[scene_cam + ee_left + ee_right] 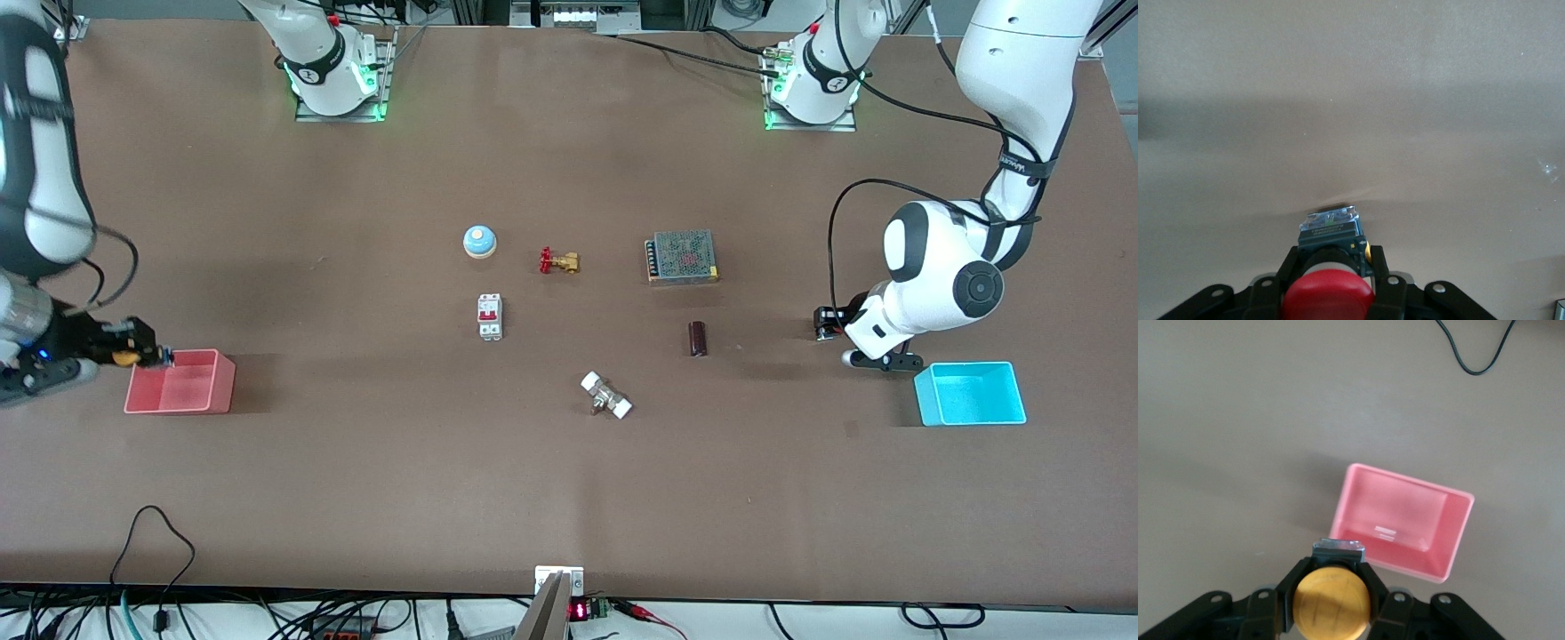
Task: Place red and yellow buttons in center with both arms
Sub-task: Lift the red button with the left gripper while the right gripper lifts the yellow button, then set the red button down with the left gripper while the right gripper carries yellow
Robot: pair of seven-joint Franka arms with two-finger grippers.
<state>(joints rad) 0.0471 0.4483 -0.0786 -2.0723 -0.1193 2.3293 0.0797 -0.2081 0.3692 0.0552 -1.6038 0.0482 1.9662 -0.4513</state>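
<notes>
Left gripper (1328, 283) clamps round red-capped button (1328, 299); right gripper (1331, 587) yellow-capped button (1332, 603).

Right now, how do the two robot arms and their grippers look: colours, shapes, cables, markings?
Both arms are glossy white with rounded segments and black joint bands. The left arm has a round dark grey joint cap and loose black cables along it. The right arm shows wide black bands. Both bases glow green. The left gripper and right gripper are matte black with visible screws.

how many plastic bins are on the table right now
2. The pink bin sits at the right arm's end of the table, the blue bin at the left arm's end. None seems hidden.
</notes>
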